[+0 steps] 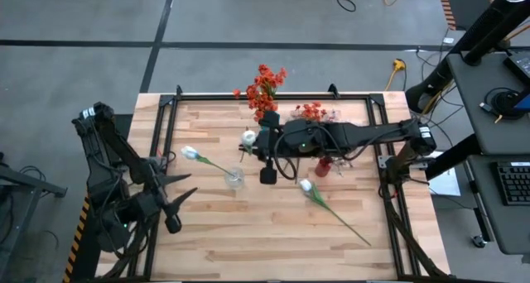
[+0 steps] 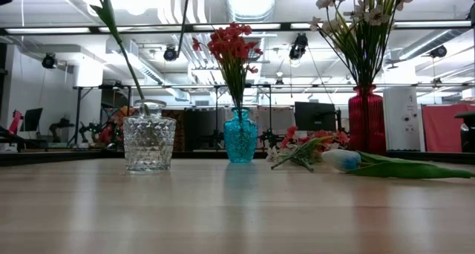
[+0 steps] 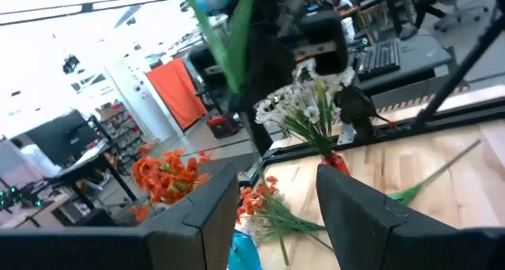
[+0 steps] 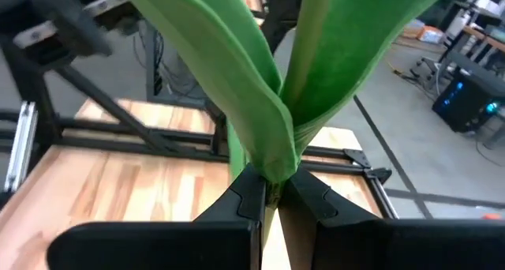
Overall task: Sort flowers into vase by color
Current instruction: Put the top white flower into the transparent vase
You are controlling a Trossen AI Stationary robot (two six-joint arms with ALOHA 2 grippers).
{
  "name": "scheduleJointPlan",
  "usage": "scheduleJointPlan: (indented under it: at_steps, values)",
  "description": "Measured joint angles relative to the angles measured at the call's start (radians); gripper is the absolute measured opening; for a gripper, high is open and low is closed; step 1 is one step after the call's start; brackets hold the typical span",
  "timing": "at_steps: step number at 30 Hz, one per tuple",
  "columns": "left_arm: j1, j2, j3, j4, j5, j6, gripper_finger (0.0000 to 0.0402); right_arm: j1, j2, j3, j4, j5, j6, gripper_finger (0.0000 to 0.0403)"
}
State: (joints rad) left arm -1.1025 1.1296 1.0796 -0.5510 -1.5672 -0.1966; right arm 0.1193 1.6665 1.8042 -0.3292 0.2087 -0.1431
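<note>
High view: right gripper (image 1: 263, 144) reaches to mid-table, white tulip (image 1: 248, 138) at its tip; clear vase (image 1: 235, 179) sits just in front of the fingers, toward the table's near edge. Left gripper (image 1: 178, 189) parked at the left edge, well apart.

Low view: clear vase (image 2: 149, 143) already holds one stem.

Left wrist: fingers (image 3: 210, 204) spread, nothing between.

Right wrist: fingers (image 4: 251, 193) pinch the green stem (image 4: 272, 163) at the leaf base; long axis runs upright, across the fingers. Judgement: right arm places it.
</note>
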Motion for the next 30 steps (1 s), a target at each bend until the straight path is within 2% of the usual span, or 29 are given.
scheduleJointPlan:
  at_steps: [5,30]
  values:
    - [-0.004,-0.019,0.002,0.0,-0.008,0.017,0.0157,-0.023,0.003,-0.006,0.02,0.0,0.097,0.0018]
    - [-0.004,-0.029,-0.002,-0.055,-0.005,0.087,0.0157,-0.021,0.12,-0.009,0.108,0.0,0.108,0.0018]
